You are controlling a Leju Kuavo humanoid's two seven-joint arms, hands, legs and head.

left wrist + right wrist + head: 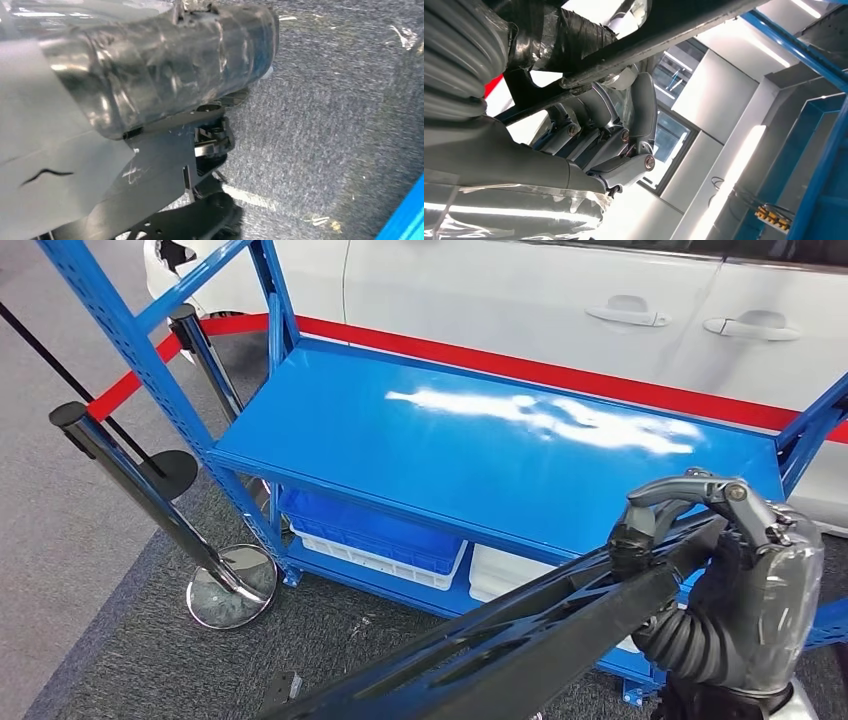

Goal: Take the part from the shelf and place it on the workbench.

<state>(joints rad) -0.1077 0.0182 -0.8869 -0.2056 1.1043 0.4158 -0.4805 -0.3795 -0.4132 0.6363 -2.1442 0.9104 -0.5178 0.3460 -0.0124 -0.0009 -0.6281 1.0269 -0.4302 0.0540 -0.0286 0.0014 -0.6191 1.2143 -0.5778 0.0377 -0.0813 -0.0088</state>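
Gripping a long black metal part (520,640), the right hand (740,580) has its fingers (700,490) curled over the top of one end, clamped on it near the front right corner of the blue shelf (480,440). The part slants across the front edge of the shelf, running from the hand towards the carpet (120,640), and it hangs clear of the glossy shelf surface rather than lying on it. From the right wrist view the same dark bar (664,35) crosses above the curled grey fingers (639,110), which wrap round it. The left hand (165,75) shows in its own wrist view as a taped grey bulk beside a flat black plate (160,170) over the carpet; whether it holds anything I cannot tell. Under the shelf, on the lower level, sit a blue bin (370,530) stacked on a white bin (380,562). Off the left end stand black barrier posts (150,490) with a chrome base (232,588), and a red belt (560,375) runs behind the shelf in front of a white car (560,300).
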